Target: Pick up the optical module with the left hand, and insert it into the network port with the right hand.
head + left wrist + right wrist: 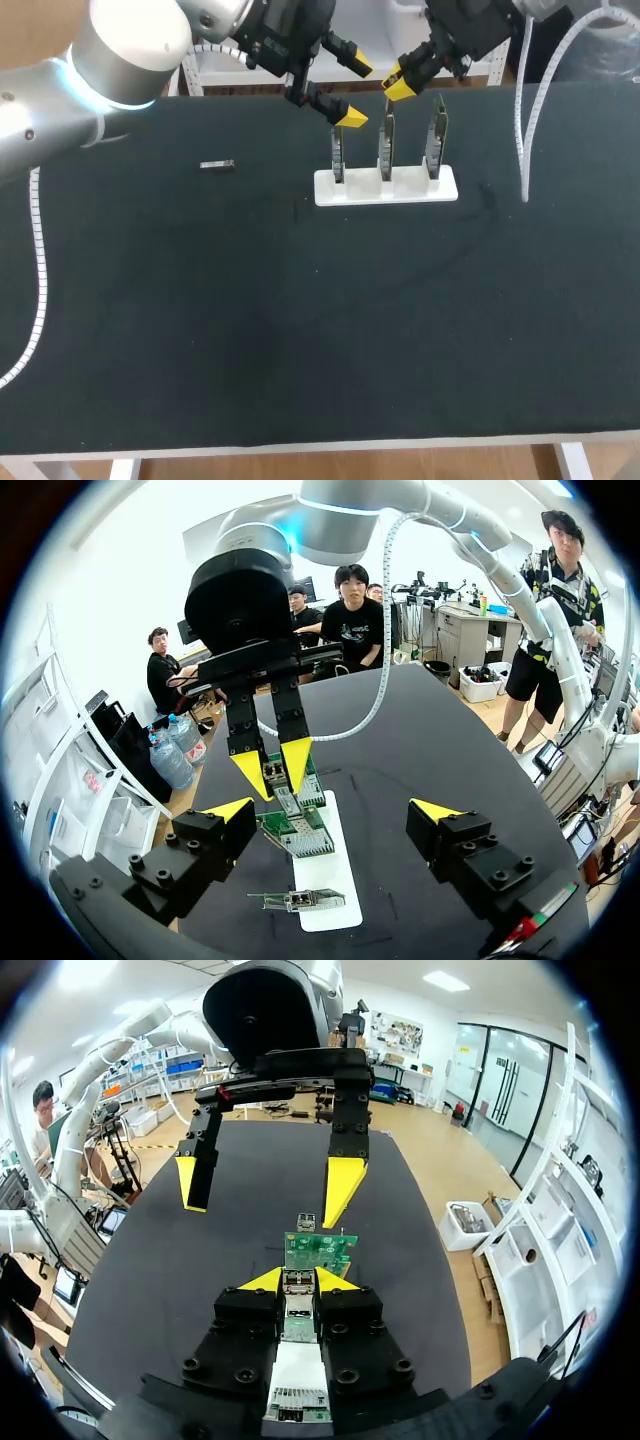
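Optical module (217, 165) lies flat on the black table (300, 330), out in the open on my left side. It is well apart from the white holder (440, 188) and nothing touches it.

The holder sits toward the table's far edge and carries three circuit boards standing upright in a row: left board (338, 155), middle board (385, 148), right board (437, 140). Each stands in its own slot.

Left gripper (332, 809) is spread wide and empty. In the head view it hangs over the holder's left end, with its lower yellow tip just above the top of the left board. In the left wrist view the holder and boards lie ahead of it and under it. It is nowhere near the module.

Right gripper (298, 1280) hangs over the row near the middle board, facing the left gripper along the line of boards. Both wrist views show a metal port cage and a strip of green board in line with it. That part is the top of the middle board, and it is gripped. In the head view it sits at the top of the middle board.

Right arm's white corrugated hose (522, 120) loops down to the table to the right of the holder.
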Tool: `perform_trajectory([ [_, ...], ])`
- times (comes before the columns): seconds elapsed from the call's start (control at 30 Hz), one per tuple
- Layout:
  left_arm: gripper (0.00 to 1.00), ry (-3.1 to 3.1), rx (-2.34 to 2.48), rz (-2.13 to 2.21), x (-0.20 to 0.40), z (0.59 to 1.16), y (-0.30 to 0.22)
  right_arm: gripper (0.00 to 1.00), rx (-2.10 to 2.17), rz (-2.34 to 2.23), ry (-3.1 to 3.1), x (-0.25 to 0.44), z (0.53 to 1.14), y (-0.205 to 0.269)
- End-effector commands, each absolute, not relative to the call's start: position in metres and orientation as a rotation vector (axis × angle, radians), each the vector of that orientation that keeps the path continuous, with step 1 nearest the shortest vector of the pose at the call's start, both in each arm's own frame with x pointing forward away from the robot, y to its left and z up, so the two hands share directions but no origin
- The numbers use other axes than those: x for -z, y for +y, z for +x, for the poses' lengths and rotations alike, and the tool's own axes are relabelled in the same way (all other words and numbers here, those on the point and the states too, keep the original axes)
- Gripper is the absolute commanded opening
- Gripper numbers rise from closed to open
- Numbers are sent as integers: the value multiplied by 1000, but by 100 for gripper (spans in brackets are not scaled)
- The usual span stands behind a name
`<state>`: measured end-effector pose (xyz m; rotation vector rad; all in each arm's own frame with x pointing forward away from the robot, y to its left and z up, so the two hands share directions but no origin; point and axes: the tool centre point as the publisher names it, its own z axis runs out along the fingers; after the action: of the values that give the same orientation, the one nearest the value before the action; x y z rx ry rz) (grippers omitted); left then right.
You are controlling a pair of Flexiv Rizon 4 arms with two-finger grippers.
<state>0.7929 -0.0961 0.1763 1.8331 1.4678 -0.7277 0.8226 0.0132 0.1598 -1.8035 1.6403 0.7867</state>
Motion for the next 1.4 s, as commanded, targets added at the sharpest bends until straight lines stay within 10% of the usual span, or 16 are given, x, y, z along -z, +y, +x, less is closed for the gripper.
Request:
perform_trajectory([
  [0.03, 100, 1468, 725, 1836, -177, 793, -96, 0, -787, -1801, 1643, -159, 823, 14],
  [1.4, 100, 1468, 725, 1836, -177, 793, -96, 0, -797, -1806, 1693, -140, 824, 12],
])
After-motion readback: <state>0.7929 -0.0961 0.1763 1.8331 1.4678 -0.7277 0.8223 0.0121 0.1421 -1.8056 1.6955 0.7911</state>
